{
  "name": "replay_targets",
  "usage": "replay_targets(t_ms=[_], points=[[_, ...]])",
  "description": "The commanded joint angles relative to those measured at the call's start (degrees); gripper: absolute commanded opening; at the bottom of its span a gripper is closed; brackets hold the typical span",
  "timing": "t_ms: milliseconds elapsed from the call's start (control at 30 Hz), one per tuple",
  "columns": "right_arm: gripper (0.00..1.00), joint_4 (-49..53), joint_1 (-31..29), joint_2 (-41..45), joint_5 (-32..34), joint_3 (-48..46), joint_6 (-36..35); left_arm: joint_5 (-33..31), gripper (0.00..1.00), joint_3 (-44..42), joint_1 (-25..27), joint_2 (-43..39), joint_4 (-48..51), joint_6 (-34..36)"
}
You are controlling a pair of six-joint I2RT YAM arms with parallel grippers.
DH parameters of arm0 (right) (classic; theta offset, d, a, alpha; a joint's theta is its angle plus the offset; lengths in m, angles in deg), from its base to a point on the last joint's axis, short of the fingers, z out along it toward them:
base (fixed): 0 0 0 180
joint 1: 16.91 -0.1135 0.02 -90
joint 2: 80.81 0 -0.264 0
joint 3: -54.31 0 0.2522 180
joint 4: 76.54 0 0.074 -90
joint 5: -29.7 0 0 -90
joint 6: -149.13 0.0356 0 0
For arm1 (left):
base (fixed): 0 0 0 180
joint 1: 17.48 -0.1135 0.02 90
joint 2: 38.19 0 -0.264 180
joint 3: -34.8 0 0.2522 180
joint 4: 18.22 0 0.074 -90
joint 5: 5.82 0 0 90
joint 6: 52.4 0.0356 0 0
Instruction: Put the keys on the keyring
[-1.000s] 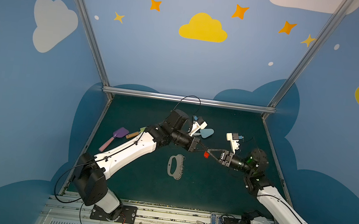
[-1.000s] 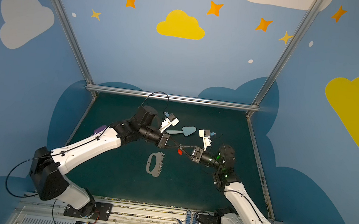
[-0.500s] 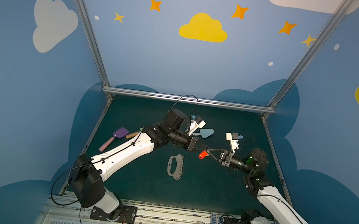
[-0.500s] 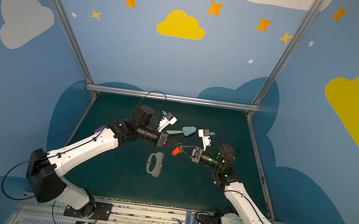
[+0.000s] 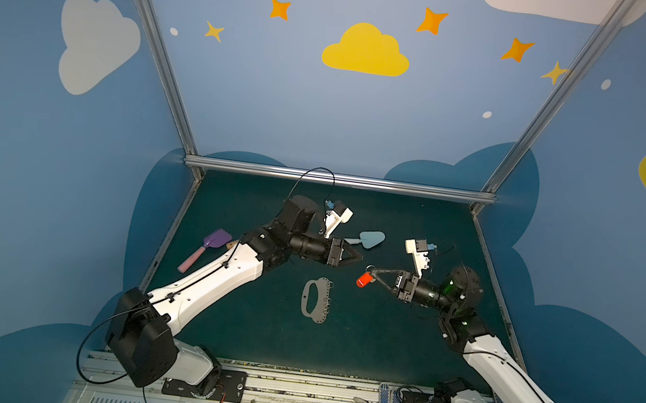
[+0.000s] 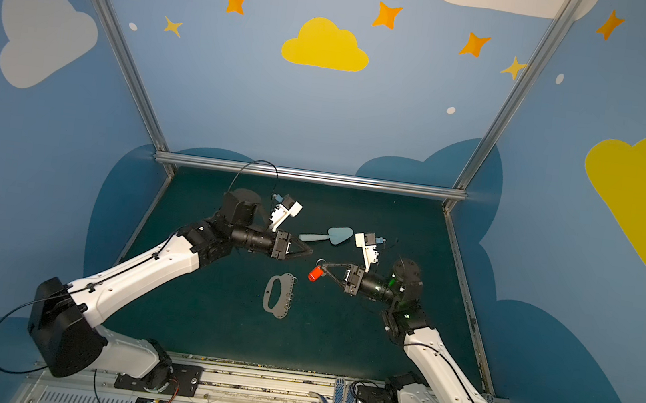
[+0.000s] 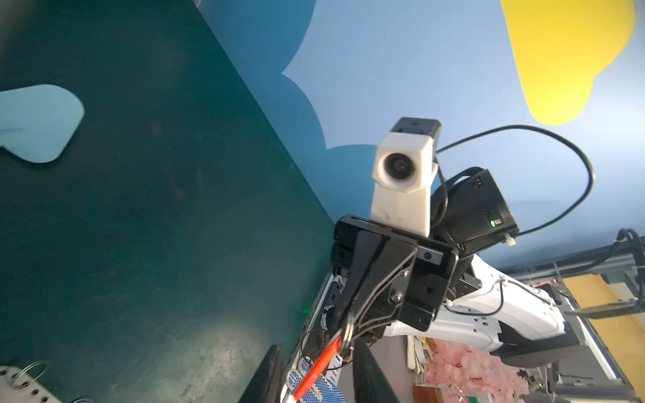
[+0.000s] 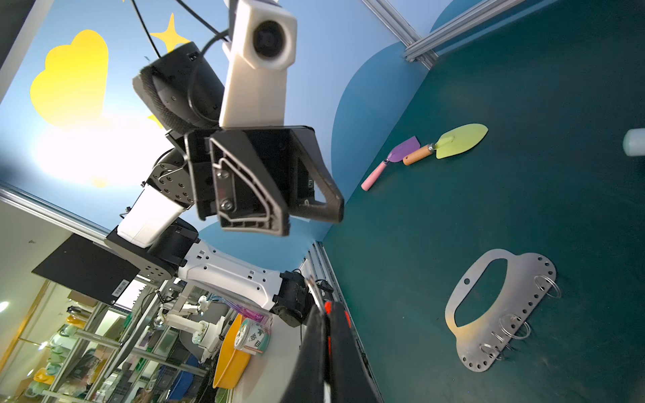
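Over the table (image 5: 379,343): keys (image 5: 368,273) held aloft, keyring (image 5: 315,300) loose below

Clamped on the keys, the right end effector (image 5: 375,275) lets their red tag (image 5: 364,280) dangle off its tips; the left end effector (image 5: 356,257) sits just beside, jaws partly apart, holding nothing. Nearer the robot's base, the keyring lies flat, touched by neither. So shallow a pinch could let the keys swing or slip on the way down, and the unpinned keyring would likely skate off if nudged at its little rings (image 5: 328,303).
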Motion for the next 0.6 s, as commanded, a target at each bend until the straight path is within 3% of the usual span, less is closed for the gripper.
replay_targets(t_ms=[0, 133, 267, 400, 567], points=[[0.0, 2.56, -0.22, 1.98, -0.51, 2.74, -4.69, 0.4, 0.33, -1.52, -0.1, -1.84, -3.6, -3.07], [0.0, 4.58, -0.15, 2.1, -0.34, 3.83, -7.6, -1.39, 0.32, -2.58, -0.17, -2.38, -2.04, -3.22], [0.0, 17.89, -0.39, 1.58, 5.81, 7.61, -15.26, -12.2, 0.39, -2.74, -0.74, -1.71, 4.92, -4.48], [0.0, 31.43, -2.36, 1.14, 18.72, 11.34, -25.24, -21.06, 0.43, -2.75, -1.74, 1.56, 12.37, -7.54], [0.0, 37.55, -7.75, 1.78, 36.5, 11.37, -30.08, -19.46, 0.41, -5.32, -2.79, 6.38, 13.3, -9.84]])
